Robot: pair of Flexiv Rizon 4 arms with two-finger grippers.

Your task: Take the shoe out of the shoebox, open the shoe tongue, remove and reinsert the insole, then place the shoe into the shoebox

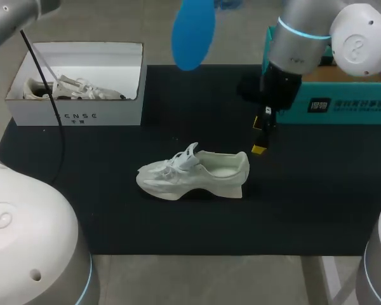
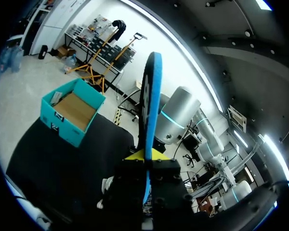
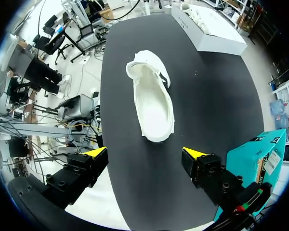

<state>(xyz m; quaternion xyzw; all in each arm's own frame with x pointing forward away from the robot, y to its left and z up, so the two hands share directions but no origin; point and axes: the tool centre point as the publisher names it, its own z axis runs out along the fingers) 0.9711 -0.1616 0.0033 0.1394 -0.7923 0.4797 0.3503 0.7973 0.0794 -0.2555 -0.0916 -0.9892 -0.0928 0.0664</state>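
Insole (image 2: 151, 101) pinched edge-on between the left claw's (image 2: 145, 156) yellow tips; shoe (image 3: 153, 101) lies just ahead of the right claw (image 3: 144, 158), fingers wide apart and empty. Risk: that floppy insole could twist in so thin a grip and snag the tongue (image 1: 189, 154) going in

White shoe (image 1: 193, 173) upright, well apart from open white shoebox (image 1: 114, 116) w/ 2nd shoe (image 1: 76, 89) inside; blue insole (image 1: 193, 32) held aloft.
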